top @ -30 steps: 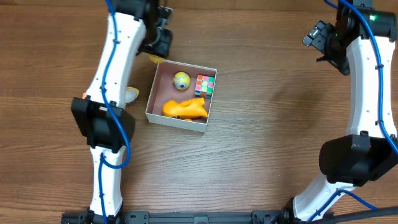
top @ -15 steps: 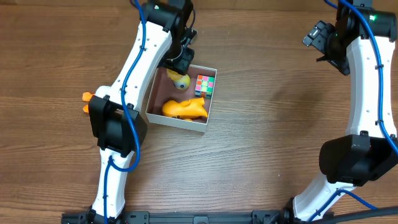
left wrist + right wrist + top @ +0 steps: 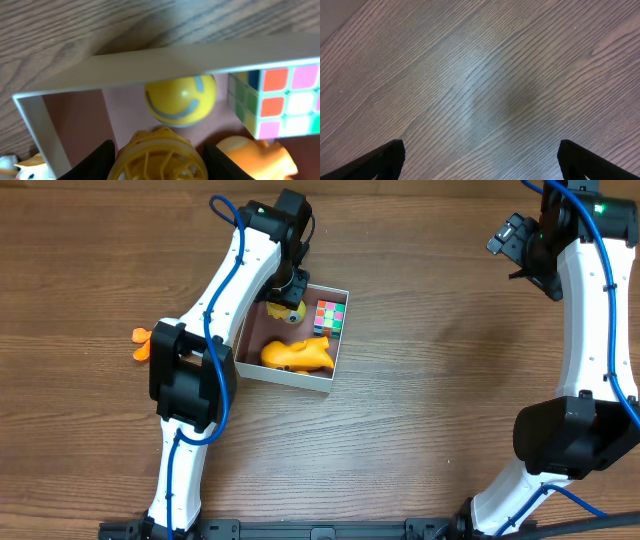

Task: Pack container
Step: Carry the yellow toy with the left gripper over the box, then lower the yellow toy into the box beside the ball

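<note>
The container (image 3: 288,376), a shallow white-walled box with a mauve inside (image 3: 85,122), holds a yellow smiley ball (image 3: 181,98), a colourful puzzle cube (image 3: 330,316) and an orange toy (image 3: 298,354). My left gripper (image 3: 283,292) hangs over the box's far left corner, shut on a yellow lattice ball toy (image 3: 157,157). My right gripper (image 3: 479,160) is open and empty over bare wood at the far right; in the overhead view it (image 3: 517,240) is well away from the box.
An orange toy (image 3: 141,340) lies on the table left of the left arm. A small white and orange toy (image 3: 27,167) shows just outside the box's left wall. The table is brown wood.
My left gripper has swung right from outside the box's far left corner to over the box, carrying the yellow lattice toy. The orange toy on the left has come into fuller view. The right arm is still.
</note>
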Robot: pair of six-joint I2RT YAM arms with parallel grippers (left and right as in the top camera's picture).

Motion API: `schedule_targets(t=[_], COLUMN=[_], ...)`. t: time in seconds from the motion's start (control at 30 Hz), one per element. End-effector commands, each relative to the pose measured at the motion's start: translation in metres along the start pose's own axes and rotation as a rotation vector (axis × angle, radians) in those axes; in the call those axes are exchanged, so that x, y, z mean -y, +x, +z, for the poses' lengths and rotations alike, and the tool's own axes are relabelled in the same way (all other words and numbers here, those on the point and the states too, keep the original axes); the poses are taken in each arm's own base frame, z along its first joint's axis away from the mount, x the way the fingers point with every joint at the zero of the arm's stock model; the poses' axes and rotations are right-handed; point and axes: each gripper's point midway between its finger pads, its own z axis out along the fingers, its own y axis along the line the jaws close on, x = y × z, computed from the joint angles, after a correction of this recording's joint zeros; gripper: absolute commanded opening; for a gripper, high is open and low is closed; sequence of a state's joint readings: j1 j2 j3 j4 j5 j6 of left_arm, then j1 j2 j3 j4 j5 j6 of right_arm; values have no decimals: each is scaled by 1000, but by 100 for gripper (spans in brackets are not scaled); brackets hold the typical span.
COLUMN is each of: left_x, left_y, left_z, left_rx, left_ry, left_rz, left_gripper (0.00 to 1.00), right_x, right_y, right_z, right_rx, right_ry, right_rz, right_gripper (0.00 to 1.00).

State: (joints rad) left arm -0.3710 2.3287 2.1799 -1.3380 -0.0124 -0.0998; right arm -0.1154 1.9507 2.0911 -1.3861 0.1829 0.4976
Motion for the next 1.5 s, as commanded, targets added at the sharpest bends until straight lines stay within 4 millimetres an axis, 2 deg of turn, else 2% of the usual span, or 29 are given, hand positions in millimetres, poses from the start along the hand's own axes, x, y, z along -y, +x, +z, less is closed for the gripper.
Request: schedule_targets(t=[0.0,0.2,0.43,0.97,1.17,1.3,1.47], left_x=[-11,-18,-21,-21,-21,-29,-34], left_y=[-5,-7,10,9,1,-3,-3], left_z=[5,14,39,37,25,14,12], left_rx=[18,37,-16,-16,11,33,36], left_ry=[-49,-87,-110,-110,-110,-154,-179], left_rz=[-92,-199,-249,-248,-250,-250,-250], left_gripper=[29,28,22,16,15,16,17], right_x=[-1,-1,-1,-1,-1,-1,-1], right_y=[-2,-2,-2,-2,-2,-2,-2], right_z=[-7,-7,-7,-7,-7,-7,-7], right_rx=[18,18,19,19,18,18,18], right_ry=[-9,-9,-9,-9,-10,-9,-9], right_rz=[5,5,5,5,5,5,5], right_gripper=[100,100,100,100,100,100,100])
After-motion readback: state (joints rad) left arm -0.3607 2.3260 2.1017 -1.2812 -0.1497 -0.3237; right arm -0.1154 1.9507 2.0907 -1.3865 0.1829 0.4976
